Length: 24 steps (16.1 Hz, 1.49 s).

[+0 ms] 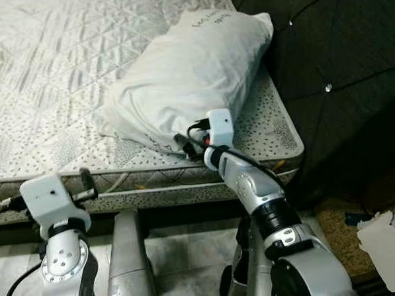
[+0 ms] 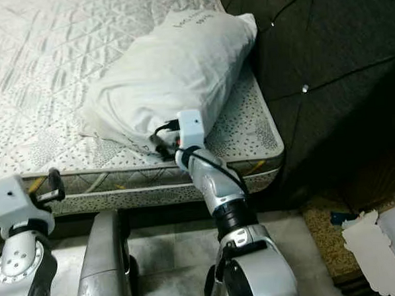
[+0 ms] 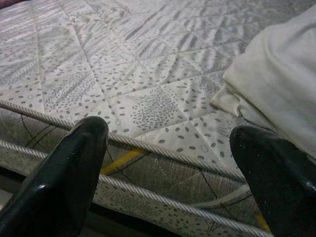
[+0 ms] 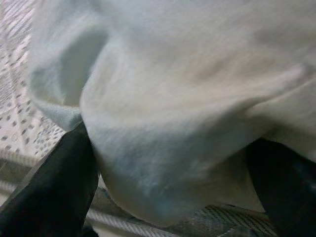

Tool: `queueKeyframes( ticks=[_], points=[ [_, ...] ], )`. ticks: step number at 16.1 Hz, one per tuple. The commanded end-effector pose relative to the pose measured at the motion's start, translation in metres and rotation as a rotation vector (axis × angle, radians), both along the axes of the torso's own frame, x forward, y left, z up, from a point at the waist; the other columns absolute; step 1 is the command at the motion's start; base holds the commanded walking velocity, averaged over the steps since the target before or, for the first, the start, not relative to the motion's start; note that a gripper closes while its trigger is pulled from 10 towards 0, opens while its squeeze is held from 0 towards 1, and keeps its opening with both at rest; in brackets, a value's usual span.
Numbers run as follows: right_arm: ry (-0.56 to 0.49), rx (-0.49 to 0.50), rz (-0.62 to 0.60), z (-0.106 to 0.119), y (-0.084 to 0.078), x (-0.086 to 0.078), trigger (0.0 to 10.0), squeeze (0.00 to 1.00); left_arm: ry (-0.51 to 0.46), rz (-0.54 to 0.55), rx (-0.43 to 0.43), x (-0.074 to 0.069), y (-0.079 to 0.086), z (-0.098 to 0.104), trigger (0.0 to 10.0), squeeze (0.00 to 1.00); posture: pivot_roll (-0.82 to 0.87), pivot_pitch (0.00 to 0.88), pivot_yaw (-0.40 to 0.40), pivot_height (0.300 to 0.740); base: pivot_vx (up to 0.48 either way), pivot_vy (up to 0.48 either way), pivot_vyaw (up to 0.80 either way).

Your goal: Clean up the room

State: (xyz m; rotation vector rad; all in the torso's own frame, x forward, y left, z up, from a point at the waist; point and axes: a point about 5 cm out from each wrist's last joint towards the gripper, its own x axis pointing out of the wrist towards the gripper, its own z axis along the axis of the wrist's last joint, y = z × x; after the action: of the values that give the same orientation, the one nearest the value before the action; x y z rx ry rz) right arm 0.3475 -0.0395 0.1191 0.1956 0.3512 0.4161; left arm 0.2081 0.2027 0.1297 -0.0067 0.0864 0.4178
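Observation:
A white pillow (image 1: 187,75) lies on the quilted mattress (image 1: 48,76), at its near right corner by the headboard. My right gripper (image 1: 189,143) is pressed against the pillow's near edge. In the right wrist view its fingers (image 4: 54,192) stand wide apart with a bulge of the pillow (image 4: 187,98) between them, so it is open. My left gripper (image 1: 87,185) hovers low at the mattress's front edge, left of the pillow. It is open, with only the mattress edge (image 3: 163,153) showing between its fingers.
A dark tufted headboard (image 1: 339,61) rises at the right of the bed. On the floor at the right lie a brown mat (image 1: 334,224) and white paper (image 1: 388,241). A grey part of my own body shows below the mattress edge.

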Motion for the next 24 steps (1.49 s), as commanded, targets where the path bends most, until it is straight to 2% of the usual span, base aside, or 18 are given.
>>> queueKeyframes(
  ticks=[1, 4, 5, 9, 17, 21, 22, 24],
  points=[
    [0.004, 0.053, -0.053, 0.01, 0.008, 0.007, 0.0, 0.0, 0.012, 0.005, 0.003, 0.0, 0.0, 0.0, 10.0, 0.0, 0.09, 0.107, -0.086, 0.539, 0.0, 0.0, 0.0],
    [0.034, 0.089, -0.043, 0.012, 0.025, 0.007, 0.0, 0.0, 0.008, 0.005, 0.003, 0.002, 0.0, 0.0, 10.0, 0.0, 0.1, 0.099, -0.089, 0.539, 0.0, 0.0, 0.0],
    [0.028, 0.131, -0.051, 0.017, 0.033, 0.009, 0.0, 0.0, 0.001, 0.008, 0.004, 0.003, 0.001, 0.001, 10.0, 0.0, 0.1, 0.096, -0.092, 0.539, 0.0, 0.0, 0.0],
    [0.045, 0.179, -0.077, 0.018, 0.037, 0.011, 0.0, 0.0, -0.004, 0.013, 0.002, 0.004, 0.002, 0.002, 10.0, 0.0, 0.1, 0.088, -0.094, 0.539, 0.0, 0.0, 0.0],
    [0.022, 0.164, -0.114, 0.017, 0.017, 0.022, 0.0, 0.0, -0.02, -0.002, -0.005, 0.011, 0.001, 0.003, 10.0, 0.0, 0.1, 0.057, -0.091, 0.539, 0.0, 0.0, 0.0],
    [-0.014, 0.125, -0.142, 0.02, 0.002, 0.032, 0.0, 0.0, -0.036, 0.0, -0.002, 0.017, 0.001, 0.005, 10.0, 0.0, 0.11, 0.036, -0.099, 0.539, 0.0, 0.0, 0.0],
    [-0.032, 0.108, -0.165, 0.024, -0.008, 0.037, 0.0, 0.0, -0.039, 0.002, -0.002, 0.017, 0.001, 0.005, 10.0, 0.0, 0.11, 0.032, -0.1, 0.539, 0.0, 0.0, 0.0],
    [-0.032, 0.108, -0.165, 0.024, -0.008, 0.037, 0.0, 0.0, -0.039, 0.002, -0.002, 0.017, 0.001, 0.005, 10.0, 0.0, 0.11, 0.032, -0.1, 0.539, 0.0, 0.0, 0.0]
  ],
)
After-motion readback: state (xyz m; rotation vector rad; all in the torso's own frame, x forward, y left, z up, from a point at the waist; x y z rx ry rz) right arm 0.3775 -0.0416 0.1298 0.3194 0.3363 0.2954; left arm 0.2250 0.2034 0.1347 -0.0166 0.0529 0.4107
